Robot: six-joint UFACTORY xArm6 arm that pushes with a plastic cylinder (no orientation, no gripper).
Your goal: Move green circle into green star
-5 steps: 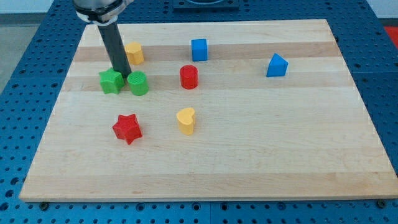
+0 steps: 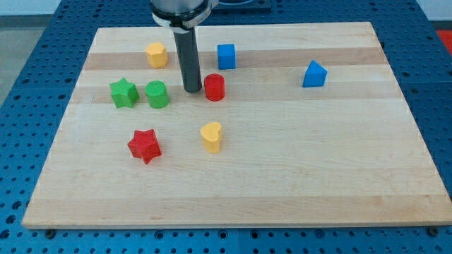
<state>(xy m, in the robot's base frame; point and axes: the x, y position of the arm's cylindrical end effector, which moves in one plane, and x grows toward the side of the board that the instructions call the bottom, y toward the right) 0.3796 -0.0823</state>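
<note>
Tip (image 2: 193, 90) holds nothing; to its left, light rigid green circle (image 2: 157, 94) needs a right-face push toward green star (image 2: 123, 93).

Pale wooden desk (image 2: 282, 155) with smooth, faintly striped grain, matt plastic-looking green circle (image 2: 157, 94) and green star (image 2: 123, 92) near its left edge, dark matt rod ending at my tip (image 2: 193, 90).

The tip (image 2: 193, 90) stands in the narrow gap between the green circle (image 2: 157, 94) and the red cylinder (image 2: 215, 87), just beside the latter. The green star (image 2: 123, 92) nearly touches the circle's left side.
</note>
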